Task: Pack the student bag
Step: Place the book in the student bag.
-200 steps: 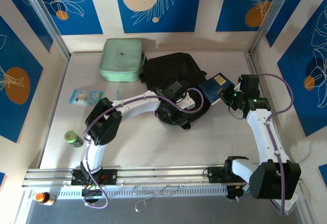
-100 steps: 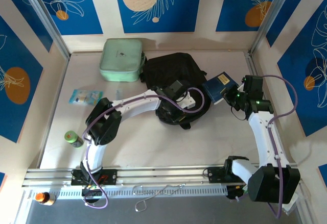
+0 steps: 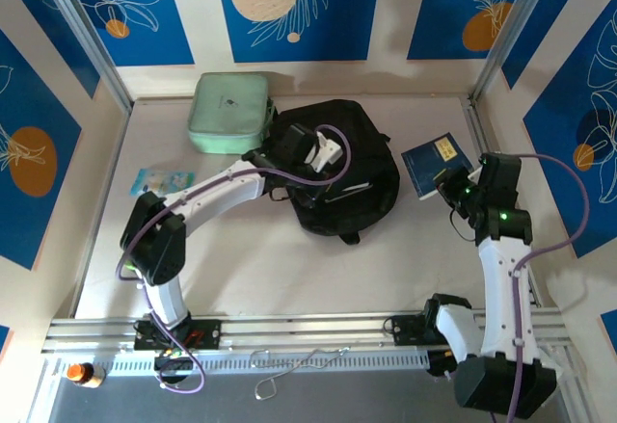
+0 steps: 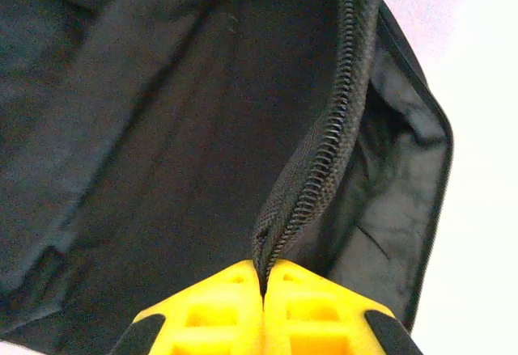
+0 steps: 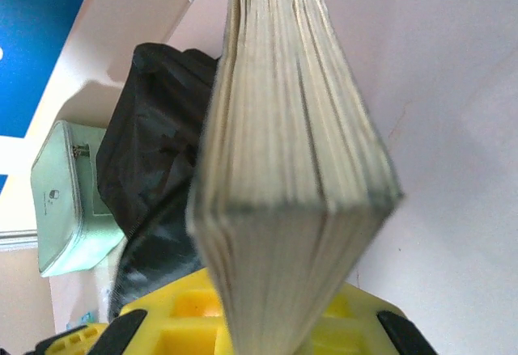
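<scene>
Two changes: the left claw has been pinched onto the zipper edge of the student bag, and the book gripped by the right claw drawn back, readying insertion

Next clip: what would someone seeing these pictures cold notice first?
The big black student bag lies mid-table, and the left gripper is shut on its zipper edge, with the dark inside showing behind. To the bag's right, the right gripper grips a thick blue book, beside the bag and not yet in it.
</scene>
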Tool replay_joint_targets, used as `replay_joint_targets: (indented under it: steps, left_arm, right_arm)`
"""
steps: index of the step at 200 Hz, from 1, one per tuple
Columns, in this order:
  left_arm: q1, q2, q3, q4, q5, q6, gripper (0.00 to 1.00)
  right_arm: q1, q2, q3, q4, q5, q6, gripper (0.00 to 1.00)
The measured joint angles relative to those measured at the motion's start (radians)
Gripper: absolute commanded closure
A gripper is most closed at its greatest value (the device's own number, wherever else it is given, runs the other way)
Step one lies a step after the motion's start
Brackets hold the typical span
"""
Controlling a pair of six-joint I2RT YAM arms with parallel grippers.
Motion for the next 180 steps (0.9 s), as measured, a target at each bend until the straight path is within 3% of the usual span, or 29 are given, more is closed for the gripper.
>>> replay_joint_targets:
  steps: [69, 125, 180]
  left_arm:
    - [0.000, -0.063, -0.069, 0.293, -0.029, -0.076, 1.00]
    - [0.000, -0.067, -0.071, 0.412, -0.008, -0.097, 1.00]
    - [0.000, -0.067, -0.071, 0.426, 0.027, -0.102, 1.00]
  right_arm:
    - [0.018, -0.064, 0.014, -0.073, -0.056, 0.037, 1.00]
    - [0.188, -0.047, -0.045, -0.092, -0.022, 0.166, 1.00]
    - [0.366, 0.045, -0.097, 0.027, -0.024, 0.277, 1.00]
